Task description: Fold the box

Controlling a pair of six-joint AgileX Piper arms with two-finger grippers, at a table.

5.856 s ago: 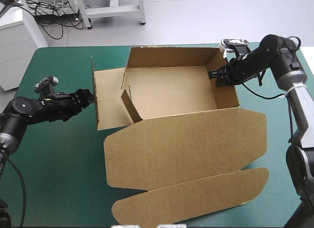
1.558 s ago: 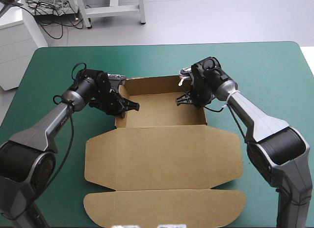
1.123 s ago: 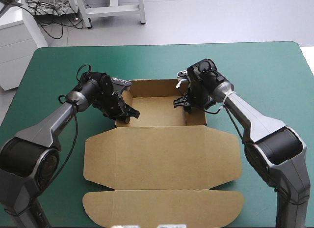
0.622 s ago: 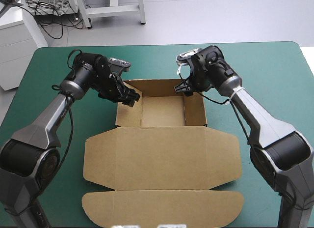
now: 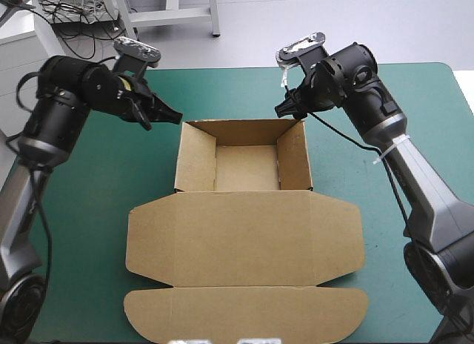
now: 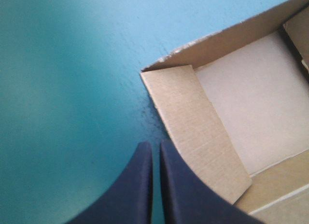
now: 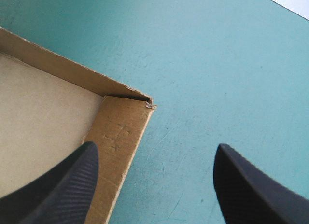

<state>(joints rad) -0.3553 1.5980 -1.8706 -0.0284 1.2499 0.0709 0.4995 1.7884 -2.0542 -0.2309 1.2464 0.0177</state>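
- Your left end effector (image 5: 169, 115) hovers above the teal-green surface (image 5: 89, 210), just beyond the far left corner of the brown box (image 5: 244, 236). Its black fingers are pressed together and grip nothing.
- Your right end effector (image 5: 287, 109) hovers off the far right corner. Its fingers (image 7: 63, 185) are spread wide, empty and touching no board.
- The box sits mid-surface as an open tray with four walls raised. Its lid lies flat toward the near edge, with the rounded flap nearest you.
- The tray looks formed, so the step in hand is likely a clean withdrawal. Lift straight away from the corners, because brushing the left wall (image 6: 195, 132) or the right wall (image 7: 120, 137) could spring the tucked panels loose.
- Around the box only bare surface shows, and nothing blocks either arm.
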